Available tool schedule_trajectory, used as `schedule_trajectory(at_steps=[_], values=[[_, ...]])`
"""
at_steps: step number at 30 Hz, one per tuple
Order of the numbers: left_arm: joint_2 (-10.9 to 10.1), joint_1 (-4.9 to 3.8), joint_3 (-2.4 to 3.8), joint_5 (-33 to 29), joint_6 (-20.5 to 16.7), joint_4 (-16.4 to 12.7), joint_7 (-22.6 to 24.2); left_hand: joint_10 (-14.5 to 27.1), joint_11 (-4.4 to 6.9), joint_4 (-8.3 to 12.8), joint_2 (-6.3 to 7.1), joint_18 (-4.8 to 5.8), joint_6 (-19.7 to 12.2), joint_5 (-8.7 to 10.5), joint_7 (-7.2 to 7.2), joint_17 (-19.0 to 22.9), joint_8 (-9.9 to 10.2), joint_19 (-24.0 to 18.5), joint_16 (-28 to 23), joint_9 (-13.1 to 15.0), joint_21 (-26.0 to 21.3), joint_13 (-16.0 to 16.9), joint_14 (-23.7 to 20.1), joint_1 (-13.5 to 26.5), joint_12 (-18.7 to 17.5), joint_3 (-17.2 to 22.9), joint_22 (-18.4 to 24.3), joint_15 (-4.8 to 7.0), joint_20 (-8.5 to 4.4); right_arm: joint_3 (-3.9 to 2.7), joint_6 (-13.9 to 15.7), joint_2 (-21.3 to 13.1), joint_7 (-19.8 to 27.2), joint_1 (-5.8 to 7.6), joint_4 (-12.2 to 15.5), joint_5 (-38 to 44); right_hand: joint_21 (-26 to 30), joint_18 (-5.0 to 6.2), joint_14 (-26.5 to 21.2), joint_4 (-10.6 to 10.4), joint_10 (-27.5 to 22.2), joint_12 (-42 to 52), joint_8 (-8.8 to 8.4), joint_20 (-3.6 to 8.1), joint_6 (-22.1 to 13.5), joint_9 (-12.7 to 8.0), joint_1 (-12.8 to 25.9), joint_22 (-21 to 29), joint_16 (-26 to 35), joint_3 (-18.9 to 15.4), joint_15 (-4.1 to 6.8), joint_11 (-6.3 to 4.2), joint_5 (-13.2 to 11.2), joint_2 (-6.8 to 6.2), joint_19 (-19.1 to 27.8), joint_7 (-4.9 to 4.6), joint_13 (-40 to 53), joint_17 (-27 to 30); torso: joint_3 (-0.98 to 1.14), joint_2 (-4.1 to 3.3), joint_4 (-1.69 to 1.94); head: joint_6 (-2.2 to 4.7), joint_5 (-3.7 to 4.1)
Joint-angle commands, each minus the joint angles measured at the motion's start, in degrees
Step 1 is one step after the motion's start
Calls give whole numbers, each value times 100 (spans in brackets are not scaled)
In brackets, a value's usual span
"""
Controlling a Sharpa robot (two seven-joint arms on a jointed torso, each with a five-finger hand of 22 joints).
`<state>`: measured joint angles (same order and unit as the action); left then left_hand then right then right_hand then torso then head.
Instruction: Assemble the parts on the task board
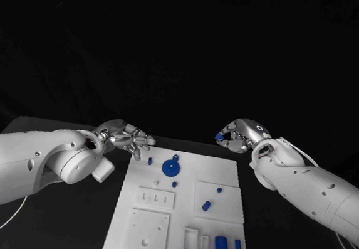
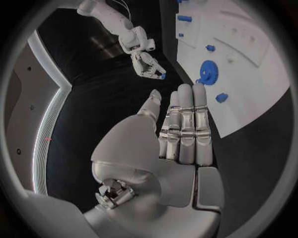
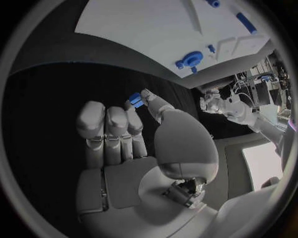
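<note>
Blue part in right hand fingertips

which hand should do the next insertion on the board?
Right, probably. The right hand already pinches a small blue part in its fingertips, just off the white board's far right corner. The left hand is empty at the far left corner.

Dim surroundings, fisheye-bent wrist views
</note>
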<state>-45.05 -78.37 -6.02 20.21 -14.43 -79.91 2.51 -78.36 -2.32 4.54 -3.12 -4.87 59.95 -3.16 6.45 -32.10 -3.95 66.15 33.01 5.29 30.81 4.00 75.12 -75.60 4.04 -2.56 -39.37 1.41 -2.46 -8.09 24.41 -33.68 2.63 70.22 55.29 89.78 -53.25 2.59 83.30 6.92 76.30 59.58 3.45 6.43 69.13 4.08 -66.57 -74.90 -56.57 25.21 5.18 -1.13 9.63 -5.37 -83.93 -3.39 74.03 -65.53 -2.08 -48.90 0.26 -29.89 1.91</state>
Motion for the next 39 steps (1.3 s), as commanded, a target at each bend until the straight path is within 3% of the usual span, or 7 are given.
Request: schedule_trajectory(at_steps=[1,2,5,12,21,27,39], values=[[22,-6,5,66,112,3,359,68,5,99,36,68,31,7,19,8,29,2,-35,-3,-27,-20,-25,-138,-48,18,-13,-21,1,-5,-269,-85,30,1,219,-294,9,9,14,-54,-20,-25,13,7,-30,-12,22,-716,17,-5,11,-21,-200,-14,-165,3,0,-3,-7,73,-26,-6,-11],[24,-3,5,142,138,3,471,169,-19,172,37,65,5,0,34,9,32,-9,-43,-11,-30,-26,-43,-246,-48,59,-19,-33,5,-5,-368,-130,68,-7,325,-399,8,9,13,-72,-22,-26,16,5,-41,-11,18,-717,24,-17,8,-19,-235,-12,-165,1,1,0,-9,90,-33,-15,-17],[24,13,3,401,187,4,722,243,-24,366,56,47,79,-494,37,1,22,-67,-52,-11,1,-23,-109,-453,-44,177,-81,-35,7,-6,-652,-240,191,-42,565,-731,7,16,11,-113,-39,-28,17,-2,-77,-10,-1,-719,41,-84,1,-16,-194,-6,-166,-8,8,4,-14,138,-47,-20,-29],[23,68,-1,934,217,-21,1110,269,-31,699,37,5,154,-522,34,-41,28,-297,-1,-61,230,-24,-190,-413,-46,364,-459,-43,27,-6,-1392,-506,481,-188,1201,-1579,-3,40,0,-68,-90,-23,17,-21,-164,-12,-7,-727,22,-443,-15,-14,172,133,-160,-31,29,-41,-1,256,-70,-68,-70],[-28,136,-6,1130,100,-108,1677,293,-41,741,13,-5,105,-490,49,-36,33,-292,4,-72,218,-26,-184,-381,-48,382,-511,-44,31,-6,-2372,-696,676,-446,1755,-2809,-48,54,-10,69,-139,-29,16,-38,-229,0,15,-739,12,-897,-29,-21,639,348,-153,-47,38,-91,20,352,-57,-125,-117],[-77,156,-6,1157,14,-175,2024,295,-46,811,-2,-16,113,-505,60,-41,29,-341,4,-70,241,-26,-219,-496,-48,403,-612,-47,34,-6,-3266,-759,642,-564,1846,-3965,-82,54,-39,115,-173,-33,16,-57,-329,-5,36,-746,13,-1076,-50,9,837,476,-135,-84,44,-120,25,399,-63,-168,-127],[-78,186,-17,1863,213,-329,2165,313,-57,843,-10,-35,162,-478,61,-35,32,-463,-9,-78,300,-28,-281,-670,-49,360,-864,-60,45,-6,-4920,-842,219,-678,1729,-6201,-41,62,-78,166,-268,-61,16,-92,-453,-3,28,-733,34,-1453,-82,41,816,722,-74,-119,15,-131,20,438,-94,-268,-105]])
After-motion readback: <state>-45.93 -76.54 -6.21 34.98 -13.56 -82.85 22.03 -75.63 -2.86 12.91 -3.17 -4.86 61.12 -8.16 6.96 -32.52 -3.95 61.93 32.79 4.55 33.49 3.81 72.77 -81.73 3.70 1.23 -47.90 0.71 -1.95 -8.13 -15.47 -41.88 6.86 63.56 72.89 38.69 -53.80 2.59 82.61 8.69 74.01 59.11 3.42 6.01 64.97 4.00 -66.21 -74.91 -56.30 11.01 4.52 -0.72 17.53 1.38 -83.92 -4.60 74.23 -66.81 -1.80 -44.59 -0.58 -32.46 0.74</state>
